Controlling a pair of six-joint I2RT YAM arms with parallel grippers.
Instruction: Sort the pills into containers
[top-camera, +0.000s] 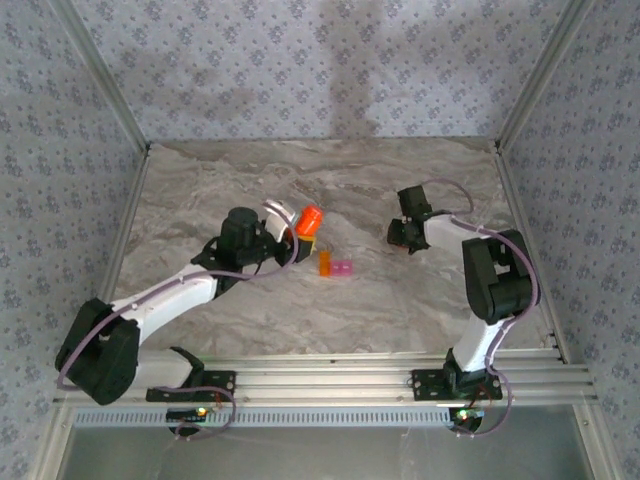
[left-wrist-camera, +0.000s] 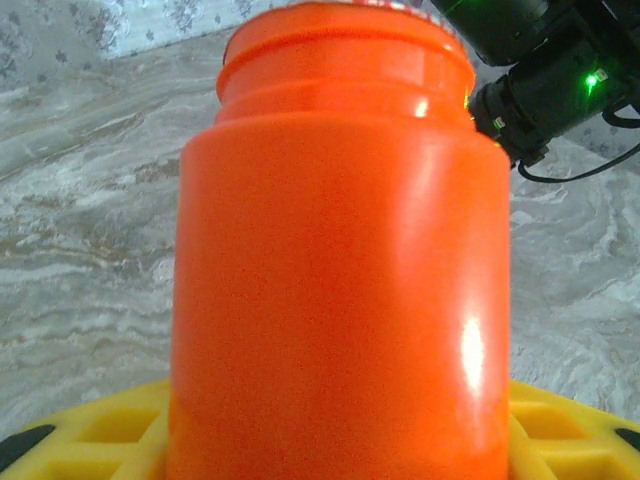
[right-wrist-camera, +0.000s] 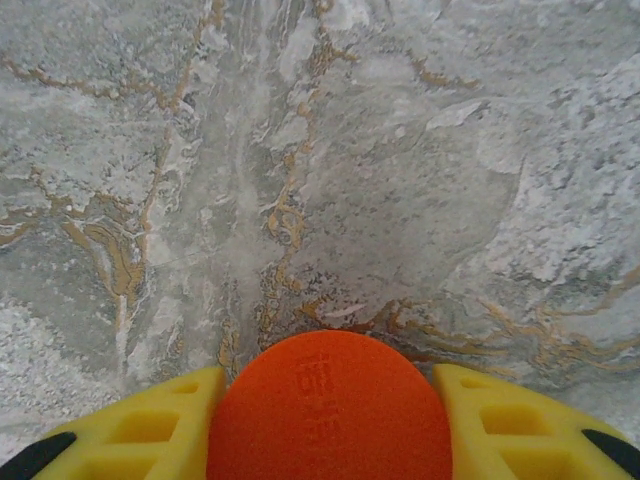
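While the left pincer (top-camera: 296, 228) clamps the orange bottle (left-wrist-camera: 340, 260) and the right pincer (top-camera: 405, 235) pinches an orange cap (right-wrist-camera: 328, 405), the containers (top-camera: 335, 267) sit near the left pincer. Tilted hastily, the bottle could overshoot them; pills would scatter.

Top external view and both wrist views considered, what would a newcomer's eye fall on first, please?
The orange bottle, huge in the left wrist view, gripped by the left gripper mid-table. Next, the orange cap between the right gripper's yellow fingers, then the tiny orange-and-pink containers near the bottle.
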